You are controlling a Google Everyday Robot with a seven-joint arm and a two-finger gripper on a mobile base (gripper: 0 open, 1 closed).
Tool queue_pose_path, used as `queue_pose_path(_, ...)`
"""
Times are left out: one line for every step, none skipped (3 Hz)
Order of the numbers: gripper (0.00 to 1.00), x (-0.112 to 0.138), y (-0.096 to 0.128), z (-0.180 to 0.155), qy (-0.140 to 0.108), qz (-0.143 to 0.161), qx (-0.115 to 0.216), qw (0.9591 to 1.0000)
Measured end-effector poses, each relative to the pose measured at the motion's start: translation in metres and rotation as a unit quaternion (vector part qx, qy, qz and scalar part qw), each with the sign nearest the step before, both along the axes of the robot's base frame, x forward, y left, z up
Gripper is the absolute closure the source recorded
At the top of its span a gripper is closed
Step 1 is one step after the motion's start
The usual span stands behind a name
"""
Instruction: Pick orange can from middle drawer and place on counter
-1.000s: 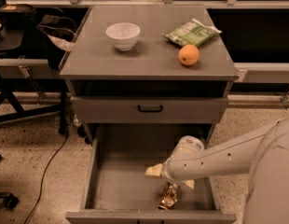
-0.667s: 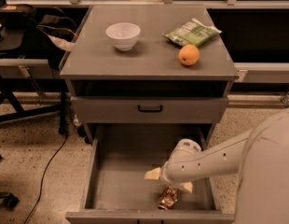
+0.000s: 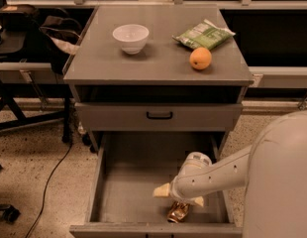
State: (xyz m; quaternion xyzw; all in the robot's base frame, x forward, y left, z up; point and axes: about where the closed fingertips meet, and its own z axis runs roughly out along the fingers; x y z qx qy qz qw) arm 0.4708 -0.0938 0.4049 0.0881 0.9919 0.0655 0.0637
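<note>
orange can [image 3: 178, 212]: it's lying on the floor of the middle drawer [image 3: 128, 182], tucked up near the front wall and a bit right of centre, looking shiny and pretty crumpled.

pincer [image 3: 179, 197]: it's hanging just above the can, with the arm [image 3: 220, 175] reaching down into the drawer from the right. The pale fingertips [image 3: 161, 191] are sitting wide apart, one on each side of the can's top, and they aren't gripping anything. I can't tell if they're touching the can.

progress: I'm calling this early days. The drawer is standing open and the pincer is lining up over the can, but the grab isn't happening yet as far as I can see.

what's left: I'm guessing pretty much everything, meaning closing on the can, lifting it clear of the drawer walls, and setting it down up top.

middle drawer contents: it's holding the can and nothing else that I'm seeing. The rest is showing bare grey bottom.

surface [image 3: 158, 63]: it's carrying a white bowl [image 3: 130, 37] on the left, a green snack bag [image 3: 203, 33] at the back right, and an orange fruit [image 3: 200, 58] just in front of the bag. The can isn't up there.

bowl contents: it's looking empty from this angle.

drawer above [image 3: 158, 116]: it's sitting shut, so I'm not seeing inside it.
</note>
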Motion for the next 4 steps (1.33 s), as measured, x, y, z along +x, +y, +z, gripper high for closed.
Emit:
queue_pose_path(0.0, 0.001, 0.001, -0.005, -0.007, 0.017, -0.001, 0.9998)
queue_pose_path(0.0, 0.002, -0.001, -0.008, -0.022, 0.037, -0.003, 0.9991)
queue_pose_path(0.0, 0.004, -0.008, -0.013, -0.035, 0.056, -0.008, 0.9978)
queue_pose_path(0.0, 0.003, -0.011, -0.021, -0.034, 0.054, -0.009, 0.9979)
